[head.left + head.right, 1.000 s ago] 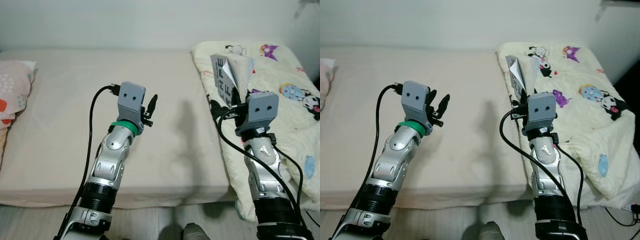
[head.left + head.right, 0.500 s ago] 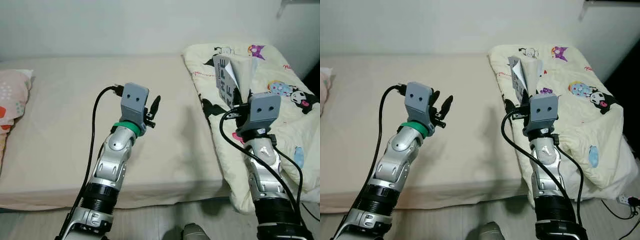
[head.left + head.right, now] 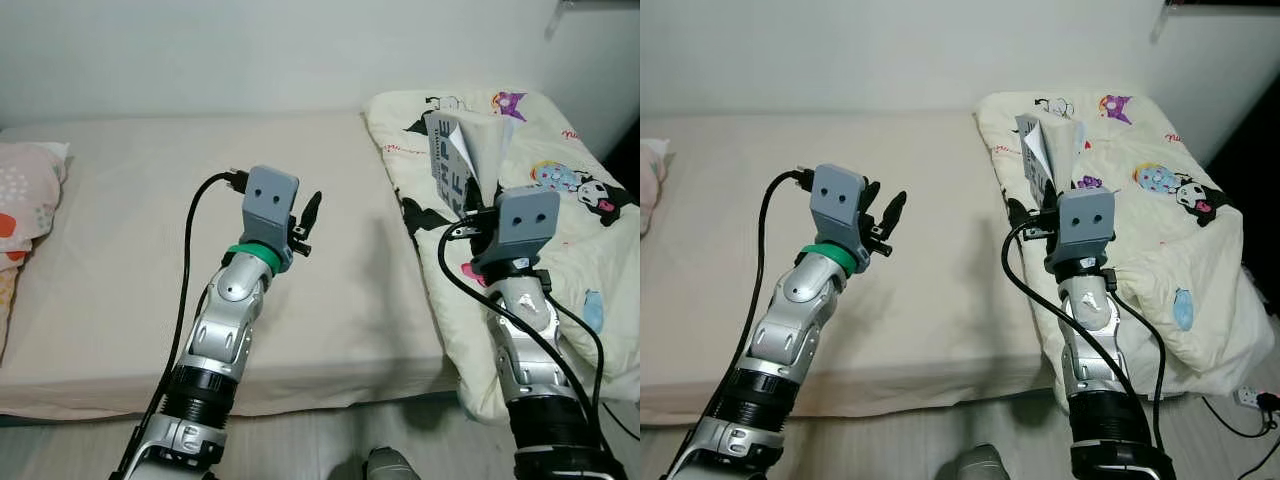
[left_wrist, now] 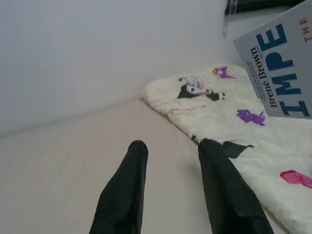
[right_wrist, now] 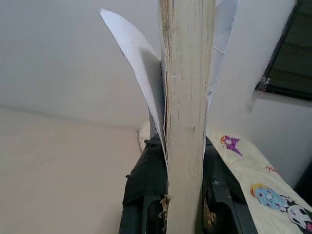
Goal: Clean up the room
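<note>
A paperback book (image 3: 455,165) with a grey cover and blue letters stands upright above the cartoon-print blanket (image 3: 560,210). My right gripper (image 5: 181,195) is shut on the book's lower edge, and its page block (image 5: 186,97) rises between the black fingers. My left gripper (image 3: 305,215) is raised over the middle of the beige bed (image 3: 130,260); its two fingers (image 4: 129,190) are open with nothing between them. The same book's cover (image 4: 282,78) appears at the edge of the left wrist view.
A pink patterned pillow (image 3: 22,205) lies at the bed's left end. A white wall (image 3: 250,50) runs behind the bed. The blanket hangs over the bed's right end, with a dark gap (image 3: 1250,130) beside it. Pale floor (image 3: 970,455) lies in front, with cables (image 3: 1250,400) at the lower right.
The camera has shifted slightly, so the bed and blanket sit lower and more to the left than a second ago. Both arms keep their poses, and the book stays held.
</note>
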Robot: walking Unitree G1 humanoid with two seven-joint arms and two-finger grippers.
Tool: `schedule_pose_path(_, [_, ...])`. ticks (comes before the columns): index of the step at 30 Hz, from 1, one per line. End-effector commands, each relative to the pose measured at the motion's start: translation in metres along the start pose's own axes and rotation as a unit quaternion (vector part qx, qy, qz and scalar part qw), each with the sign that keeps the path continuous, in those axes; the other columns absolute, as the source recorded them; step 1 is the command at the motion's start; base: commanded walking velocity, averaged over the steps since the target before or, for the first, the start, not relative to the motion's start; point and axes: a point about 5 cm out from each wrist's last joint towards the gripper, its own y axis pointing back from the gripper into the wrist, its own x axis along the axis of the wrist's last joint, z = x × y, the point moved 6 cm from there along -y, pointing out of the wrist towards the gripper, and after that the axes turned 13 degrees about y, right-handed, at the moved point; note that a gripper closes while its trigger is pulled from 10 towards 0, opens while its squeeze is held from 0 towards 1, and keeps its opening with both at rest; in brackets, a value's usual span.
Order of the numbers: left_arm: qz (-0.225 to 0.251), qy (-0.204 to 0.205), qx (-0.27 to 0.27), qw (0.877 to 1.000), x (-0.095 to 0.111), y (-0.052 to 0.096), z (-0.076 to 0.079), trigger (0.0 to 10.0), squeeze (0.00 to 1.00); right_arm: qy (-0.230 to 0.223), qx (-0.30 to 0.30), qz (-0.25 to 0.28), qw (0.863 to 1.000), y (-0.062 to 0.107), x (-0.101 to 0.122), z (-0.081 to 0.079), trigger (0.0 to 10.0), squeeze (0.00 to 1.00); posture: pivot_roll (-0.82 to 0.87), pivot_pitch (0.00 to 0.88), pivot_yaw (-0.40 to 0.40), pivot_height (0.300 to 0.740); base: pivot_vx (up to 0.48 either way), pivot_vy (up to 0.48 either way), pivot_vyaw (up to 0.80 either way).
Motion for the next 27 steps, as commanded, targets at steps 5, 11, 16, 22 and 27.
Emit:
schedule_pose_path(5, [-0.014, -0.005, 0.007, 1.000, -0.0092, 0.0030, -0.0073, 10.0, 0.00, -0.007, 0.000, 0.004, 1.000, 0.0014, 0.0012, -0.0039, 10.0, 0.00, -0.11, 0.000, 0.033, 0.720, 0.000, 0.480, 0.00])
schedule_pose_path(11, [-0.014, -0.006, 0.006, 1.000, -0.0094, 0.0030, -0.0069, 10.0, 0.00, -0.007, -0.001, 0.003, 1.000, 0.0021, 0.0005, -0.0036, 10.0, 0.00, -0.11, 0.000, 0.036, 0.720, 0.000, 0.480, 0.00])
schedule_pose_path(16, [-0.014, -0.006, 0.005, 1.000, -0.0092, 0.0031, -0.0071, 10.0, 0.00, -0.007, -0.001, 0.003, 1.000, 0.0022, 0.0005, -0.0037, 10.0, 0.00, -0.11, 0.000, 0.037, 0.720, 0.000, 0.480, 0.00])
schedule_pose_path(22, [-0.014, -0.008, 0.005, 1.000, -0.0090, 0.0028, -0.0078, 10.0, 0.00, -0.008, -0.002, 0.002, 1.000, 0.0027, -0.0006, -0.0039, 10.0, 0.00, -0.11, 0.000, 0.039, 0.720, 0.000, 0.480, 0.00])
schedule_pose_path(27, [-0.014, -0.008, 0.004, 1.000, -0.0090, 0.0027, -0.0075, 10.0, 0.00, -0.008, -0.003, 0.001, 1.000, 0.0030, -0.0010, -0.0039, 10.0, 0.00, -0.11, 0.000, 0.043, 0.720, 0.000, 0.470, 0.00])
